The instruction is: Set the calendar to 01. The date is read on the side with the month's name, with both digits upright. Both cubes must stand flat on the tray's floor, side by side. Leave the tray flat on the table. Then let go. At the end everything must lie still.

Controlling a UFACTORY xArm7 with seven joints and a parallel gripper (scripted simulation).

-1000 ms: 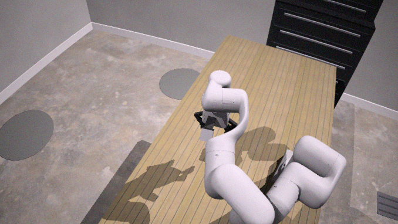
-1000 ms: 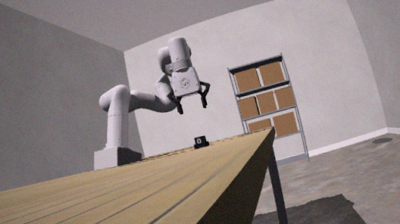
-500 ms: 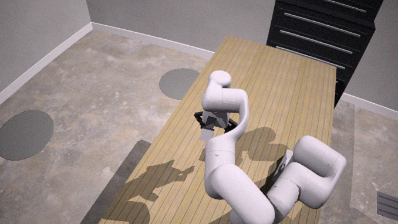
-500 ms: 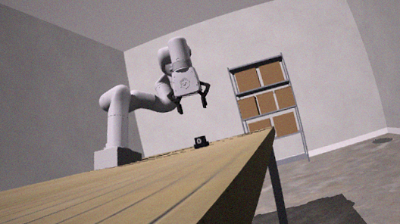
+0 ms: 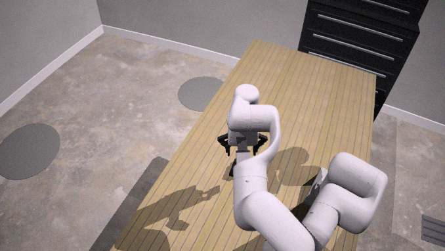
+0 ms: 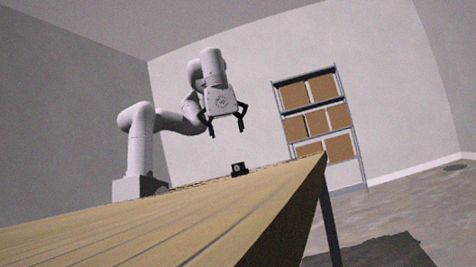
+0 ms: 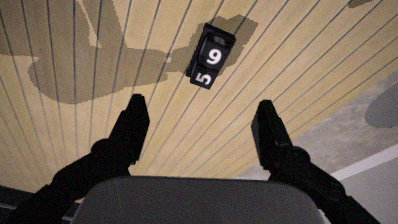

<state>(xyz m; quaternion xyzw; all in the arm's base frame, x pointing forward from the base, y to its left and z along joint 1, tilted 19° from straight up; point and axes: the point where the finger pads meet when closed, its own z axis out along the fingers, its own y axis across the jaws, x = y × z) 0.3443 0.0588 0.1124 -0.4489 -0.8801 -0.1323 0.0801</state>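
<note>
The small black calendar tray [image 6: 246,171] [image 7: 190,69] stands on the table. In the wrist view a black face with a white 9 [image 7: 214,56] points up, and a smaller face with a white 5 [image 7: 203,78] adjoins it, turned sideways. I cannot tell whether both belong to one cube. In the exterior view a black cube [image 6: 237,168] shows an upright 0. A second cube and the month's name cannot be made out. In the top view the arm hides most of the calendar. My gripper [image 5: 241,154] [image 6: 227,133] [image 7: 201,110] is open and empty, well above the calendar.
The wooden table [image 5: 315,98] [image 6: 128,233] [image 7: 170,145] has a long edge near the calendar, with floor beyond it. The robot's base [image 6: 126,189] stands on the table. A black drawer cabinet [image 5: 354,44] and a shelf with boxes [image 6: 314,106] stand away from the calendar.
</note>
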